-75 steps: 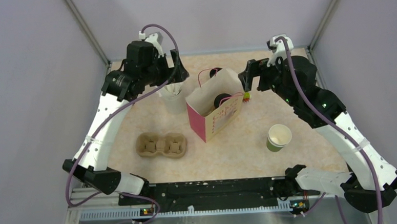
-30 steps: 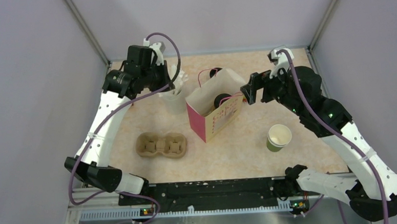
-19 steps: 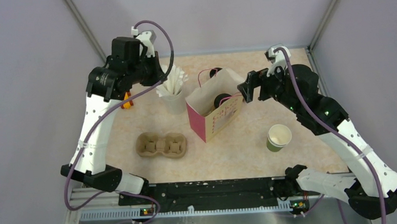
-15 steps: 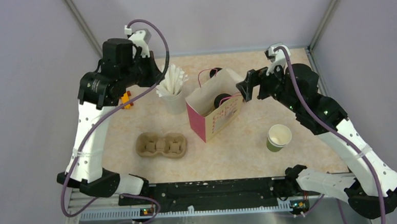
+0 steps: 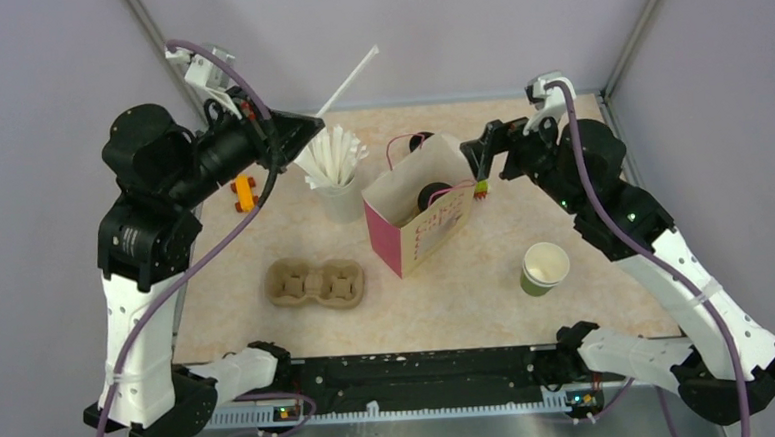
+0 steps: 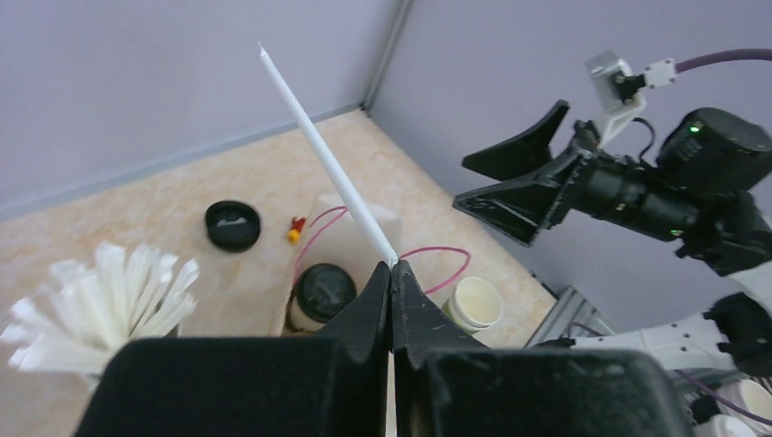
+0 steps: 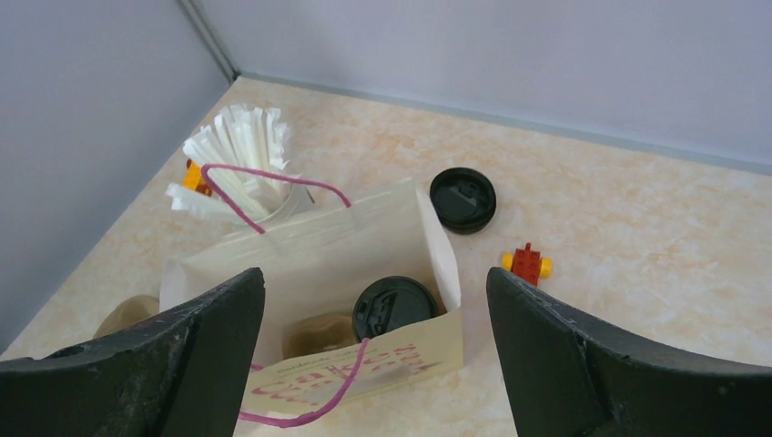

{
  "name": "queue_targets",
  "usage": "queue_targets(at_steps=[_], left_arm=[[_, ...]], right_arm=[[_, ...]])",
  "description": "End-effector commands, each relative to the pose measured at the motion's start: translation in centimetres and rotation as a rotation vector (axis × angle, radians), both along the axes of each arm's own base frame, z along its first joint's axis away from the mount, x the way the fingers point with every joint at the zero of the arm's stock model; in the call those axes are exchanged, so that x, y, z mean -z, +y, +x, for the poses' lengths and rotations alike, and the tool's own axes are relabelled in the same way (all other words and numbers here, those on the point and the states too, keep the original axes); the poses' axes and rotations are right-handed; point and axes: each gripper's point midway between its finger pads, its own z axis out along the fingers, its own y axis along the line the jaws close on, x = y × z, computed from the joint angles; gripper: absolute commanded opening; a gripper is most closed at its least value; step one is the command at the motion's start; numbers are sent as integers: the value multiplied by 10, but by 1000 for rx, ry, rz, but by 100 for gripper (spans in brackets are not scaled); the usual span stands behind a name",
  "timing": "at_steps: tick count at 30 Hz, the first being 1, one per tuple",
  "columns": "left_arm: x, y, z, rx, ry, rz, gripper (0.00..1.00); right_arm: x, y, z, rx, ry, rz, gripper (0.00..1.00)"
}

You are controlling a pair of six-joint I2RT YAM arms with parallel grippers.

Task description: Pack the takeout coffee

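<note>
Count: one bag (image 5: 405, 240), one coffee (image 7: 393, 308), one green cup (image 5: 544, 268) right of bag, one cup of straws (image 5: 336, 171) left of bag, two carriers, one loose lid (image 7: 462, 199) behind bag. The left claw (image 6: 391, 269) is pinched tight on a single straw (image 6: 328, 159), high up left of bag. The right claw (image 7: 371, 278) is spread wide, holding nothing, above bag. Coffee sits inside bag, under right claw. Probably upright; only its lid shows.
</note>
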Motion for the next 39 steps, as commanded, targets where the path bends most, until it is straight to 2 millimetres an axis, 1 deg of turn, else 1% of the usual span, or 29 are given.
queue_targets(at_steps=[1, 3, 5, 7, 9, 14, 17, 19, 22, 28, 31, 36, 37, 38, 39], left_arm=[[-20, -33, -16, 238, -65, -82, 0], [-4, -43, -17, 311, -17, -71, 0], [11, -52, -21, 392, 28, -64, 0], [23, -60, -25, 468, 70, -63, 0], [34, -65, -26, 514, 104, -60, 0], [66, -71, -19, 553, 178, -52, 0], [86, -72, -12, 532, 222, -32, 0], [96, -71, -7, 511, 239, -18, 0], [102, -71, -1, 488, 248, -12, 0], [122, -73, 4, 488, 301, 5, 0], [133, -74, 8, 482, 309, 14, 0], [148, -80, 25, 465, 329, -1, 0], [150, -82, 29, 464, 339, -7, 2], [151, -83, 31, 464, 345, -13, 9], [152, -84, 33, 462, 349, -17, 14]], right_arm=[[-42, -25, -4, 105, -135, 97, 89], [-47, -36, -6, 153, -149, 127, 89], [-52, -34, -11, 120, -177, 130, 89], [-52, -35, -14, 116, -174, 134, 88], [-49, -42, -14, 154, -155, 145, 87], [-42, -52, -19, 185, -151, 148, 87], [-39, -57, -21, 202, -146, 138, 87], [-35, -59, -22, 205, -139, 123, 87], [-32, -59, -23, 201, -130, 112, 88], [-29, -60, -23, 202, -131, 86, 88], [-27, -57, -21, 193, -125, 85, 88], [-21, -51, -20, 179, -90, 103, 88], [-20, -51, -20, 182, -82, 107, 88], [-18, -51, -20, 185, -76, 109, 88], [-16, -50, -19, 183, -72, 108, 88]])
